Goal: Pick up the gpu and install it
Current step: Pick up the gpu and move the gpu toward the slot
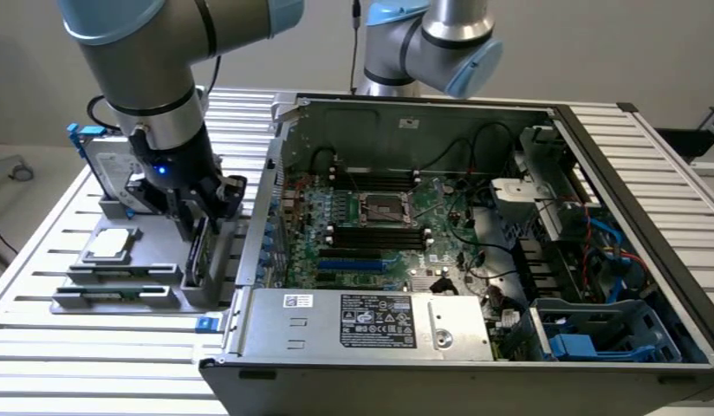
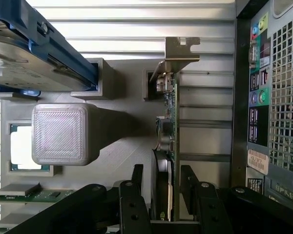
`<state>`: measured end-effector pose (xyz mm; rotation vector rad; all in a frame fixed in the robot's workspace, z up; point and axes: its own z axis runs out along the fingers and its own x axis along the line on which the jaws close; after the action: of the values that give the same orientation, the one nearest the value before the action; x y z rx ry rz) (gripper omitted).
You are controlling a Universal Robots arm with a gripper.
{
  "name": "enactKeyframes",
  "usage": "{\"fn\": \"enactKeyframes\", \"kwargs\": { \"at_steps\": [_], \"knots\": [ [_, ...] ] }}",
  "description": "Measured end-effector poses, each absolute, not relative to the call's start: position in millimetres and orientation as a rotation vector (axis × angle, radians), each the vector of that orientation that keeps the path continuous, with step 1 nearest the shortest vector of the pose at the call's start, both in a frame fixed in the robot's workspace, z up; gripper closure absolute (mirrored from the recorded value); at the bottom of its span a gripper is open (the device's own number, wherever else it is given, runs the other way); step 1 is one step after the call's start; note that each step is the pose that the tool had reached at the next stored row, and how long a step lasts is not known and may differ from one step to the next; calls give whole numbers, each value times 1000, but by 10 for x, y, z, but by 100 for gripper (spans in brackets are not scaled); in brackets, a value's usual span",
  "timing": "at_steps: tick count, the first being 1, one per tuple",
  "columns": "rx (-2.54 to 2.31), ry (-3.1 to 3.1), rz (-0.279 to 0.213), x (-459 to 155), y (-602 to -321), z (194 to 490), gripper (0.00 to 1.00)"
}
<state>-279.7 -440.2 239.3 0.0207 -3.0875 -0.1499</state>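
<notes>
We are looking across a slatted aluminium table that is carrying an open black computer case, its motherboard lying exposed inside. On the exterior view's left of the case, the grey and pale blue robot arm is reaching straight down over a grey plastic parts holder lying just beside the case wall. In that holder a silver hard drive with blue rails is standing at the far end.

The gpu is sitting in the holder's slot nearest the case, standing on its long edge. From the wrist we are seeing it edge-on: a thin green circuit board with a glossy black rounded shroud bulging from one face, and a bent silver metal end bracket at the end farthest from the wrist.

The black two-fingered gripper is straddling the card with its jaws spread wide, one finger on each face, with a gap showing on the shroud side, so nothing is being gripped.

A small square silver CPU chip is lying flat in its own pocket, apart from the card.
</notes>
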Motion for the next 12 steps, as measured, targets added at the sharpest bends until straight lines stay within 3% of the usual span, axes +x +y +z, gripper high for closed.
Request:
{"fn": "enactKeyframes", "kwargs": {
  "at_steps": [6,9,10,12],
  "knots": [
    [21,-3087,-150,-2797,-4402,2393,56],
    [21,-3087,-150,-2796,-4402,2392,58],
    [21,-3087,-150,-2797,-4402,2392,65],
    [21,-3087,-150,-2797,-4402,2393,65]
  ]
}}
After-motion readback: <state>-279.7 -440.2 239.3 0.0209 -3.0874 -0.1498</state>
